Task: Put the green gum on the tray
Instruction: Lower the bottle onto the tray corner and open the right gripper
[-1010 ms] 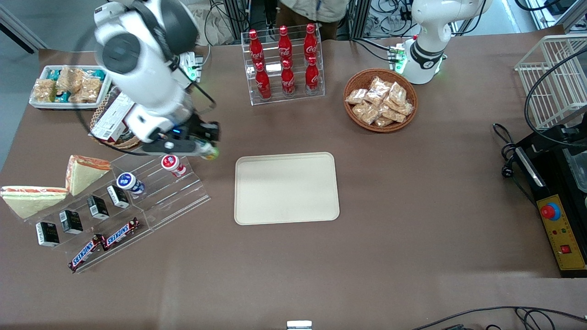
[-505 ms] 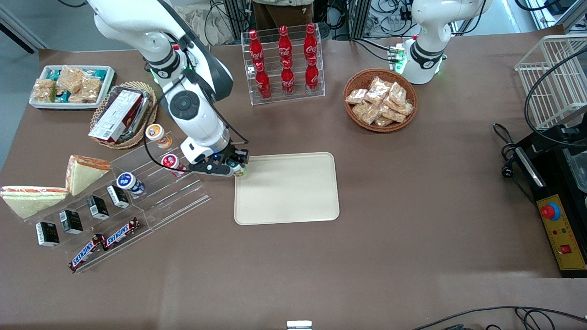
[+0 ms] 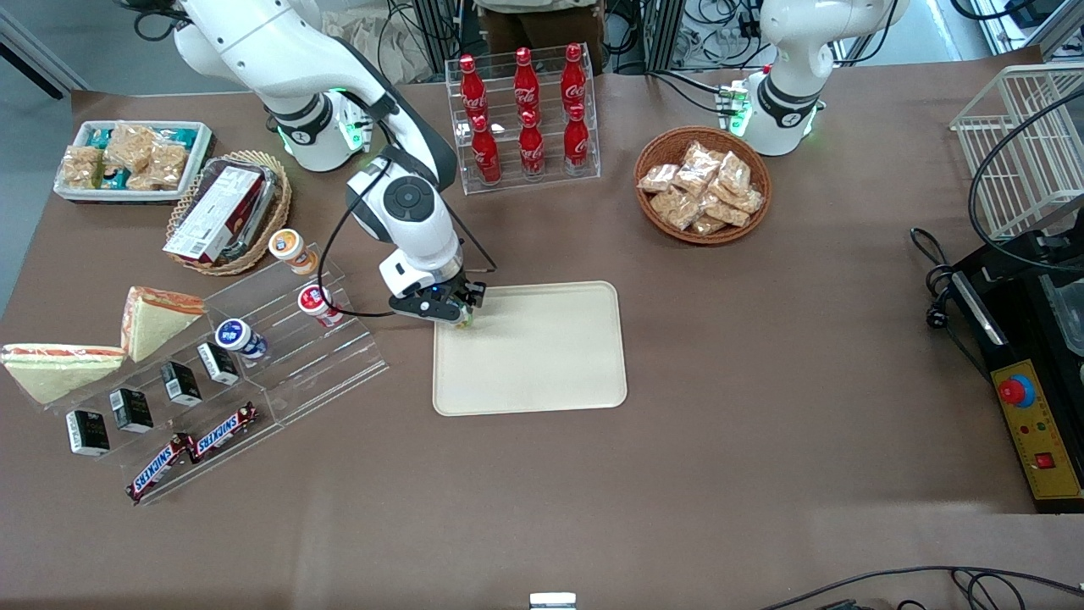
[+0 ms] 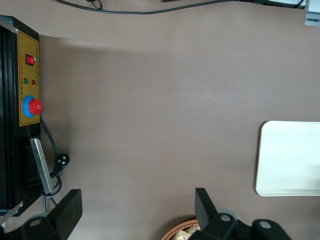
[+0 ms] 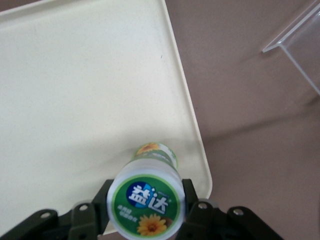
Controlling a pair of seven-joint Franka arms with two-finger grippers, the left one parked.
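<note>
Gripping the green gum between closed fingers, pincer over tray corner

Over the last second the gripper carries the gum from above the clear stepped rack across to the tray. It now sits lower, over the tray's corner nearest the rack, closed on the bottle. The arm has swung clear of the rack, uncovering the orange-lidded bottle.
</note>
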